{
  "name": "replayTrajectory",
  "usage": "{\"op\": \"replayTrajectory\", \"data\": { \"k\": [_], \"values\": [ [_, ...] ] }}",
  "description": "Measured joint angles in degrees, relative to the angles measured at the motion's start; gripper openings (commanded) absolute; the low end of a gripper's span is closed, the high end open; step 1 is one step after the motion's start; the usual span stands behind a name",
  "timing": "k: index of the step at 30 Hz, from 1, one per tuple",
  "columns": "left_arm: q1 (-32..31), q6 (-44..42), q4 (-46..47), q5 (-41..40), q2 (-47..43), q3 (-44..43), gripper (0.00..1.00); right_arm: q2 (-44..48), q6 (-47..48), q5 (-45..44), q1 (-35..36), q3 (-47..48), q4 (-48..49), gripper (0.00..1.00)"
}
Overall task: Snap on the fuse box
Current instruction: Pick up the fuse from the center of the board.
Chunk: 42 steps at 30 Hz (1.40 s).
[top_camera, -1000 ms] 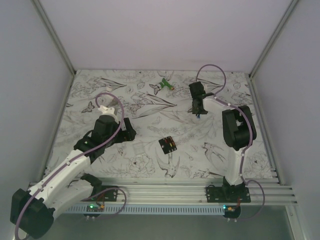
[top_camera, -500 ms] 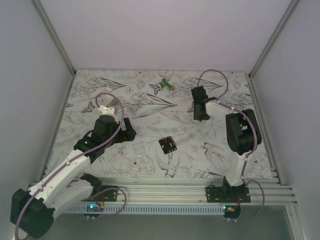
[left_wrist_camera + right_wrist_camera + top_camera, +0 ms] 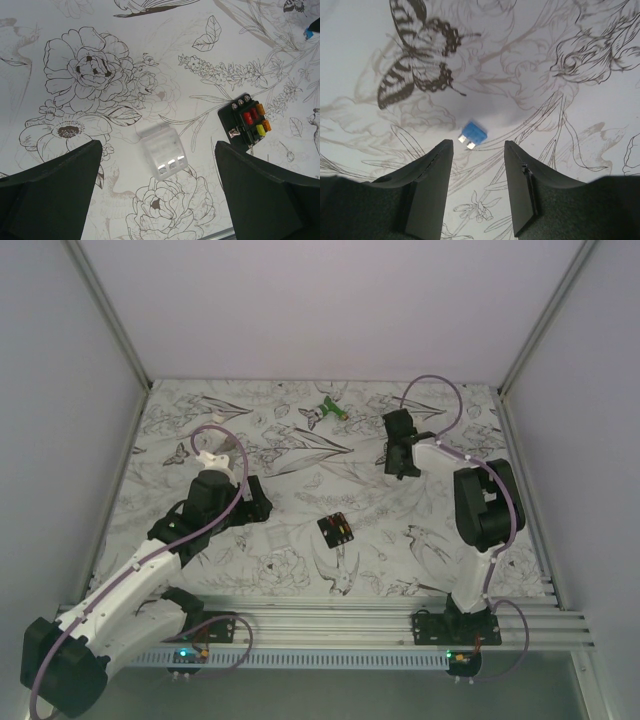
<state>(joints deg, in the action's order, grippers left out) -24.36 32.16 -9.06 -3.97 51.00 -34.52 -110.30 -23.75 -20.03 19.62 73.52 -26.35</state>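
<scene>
My left hand (image 3: pixel 157 150) hangs with fingers wide apart over the clear cover (image 3: pixel 161 152), ready, I judge, to snap it onto the fuse box (image 3: pixel 246 120). The box lies slots up on the bench (image 3: pixel 100 30), at 2 o'clock from the cover. It is nearly square and turned corner-on, its long axis hard to tell, and my right hand (image 3: pixel 477 145), fingers apart and empty, hovers over a loose blue fuse (image 3: pixel 472 135).
</scene>
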Motion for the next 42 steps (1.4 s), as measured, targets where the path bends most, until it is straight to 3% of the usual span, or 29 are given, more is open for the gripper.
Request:
{"op": "replayTrajectory", "data": {
  "k": [13,25,38,42],
  "values": [
    [0.00,0.00,0.00,0.00,0.00,0.00,1.00,-3.80,-11.19,-3.48,0.00,4.74,-1.11,0.43],
    [0.00,0.00,0.00,0.00,0.00,0.00,1.00,-4.74,-13.38,-3.04,0.00,4.74,-2.60,0.32],
    [0.00,0.02,0.00,0.00,-0.02,0.00,1.00,-4.72,-9.20,-0.81,2.32,4.76,-2.34,0.34],
    [0.00,0.02,0.00,0.00,-0.02,0.00,1.00,-3.78,-7.48,-0.63,2.60,3.37,-1.84,0.38]
  ]
}}
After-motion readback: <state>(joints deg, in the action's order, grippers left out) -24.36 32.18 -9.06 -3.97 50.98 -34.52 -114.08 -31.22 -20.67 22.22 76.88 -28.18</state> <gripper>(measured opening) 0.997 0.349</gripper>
